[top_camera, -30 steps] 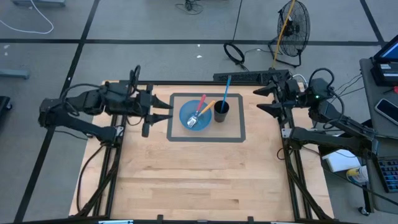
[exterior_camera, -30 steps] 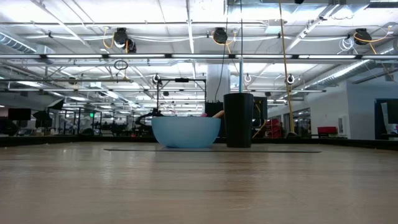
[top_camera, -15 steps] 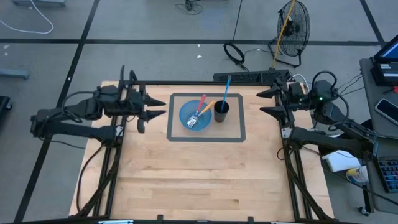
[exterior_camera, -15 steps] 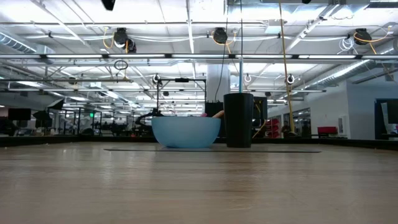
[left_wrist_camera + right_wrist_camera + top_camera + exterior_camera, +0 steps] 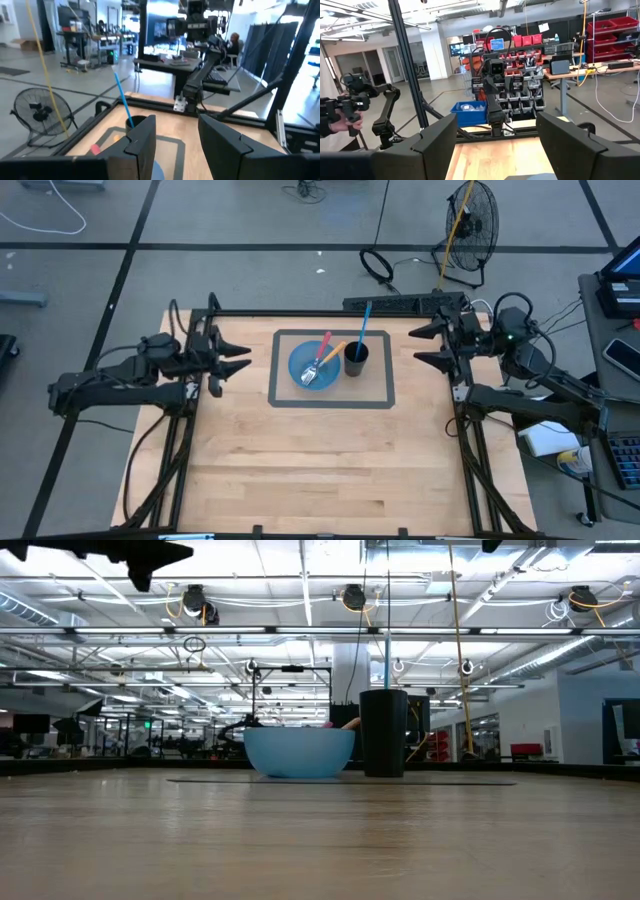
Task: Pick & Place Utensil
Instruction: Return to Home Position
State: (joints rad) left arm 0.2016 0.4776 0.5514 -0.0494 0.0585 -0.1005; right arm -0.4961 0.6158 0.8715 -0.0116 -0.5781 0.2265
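Note:
A blue bowl (image 5: 312, 368) stands on a grey-bordered mat (image 5: 382, 387) at the table's far middle. A pink-handled utensil (image 5: 325, 344) and an orange-handled utensil (image 5: 335, 350) lie in it, handles leaning over its far rim. Beside it, to the right, a black cup (image 5: 356, 358) holds a blue-handled utensil (image 5: 365, 320) upright. My left gripper (image 5: 238, 358) hovers open left of the mat, pointing level at the bowl, and it also shows high up in the low view (image 5: 150, 554). My right gripper (image 5: 421, 343) hovers open right of the mat.
Black rails (image 5: 300, 313) frame the table's far, left and right sides. The wide near half of the wooden table (image 5: 320, 470) lies in front of the mat. A fan (image 5: 470, 225) and cables sit on the floor beyond the far edge.
My left gripper has drawn back from the mat toward the table's left edge and sunk, and it now shows at the top of the low view. Its fingers stay apart. The bowl, cup and utensils have kept still.

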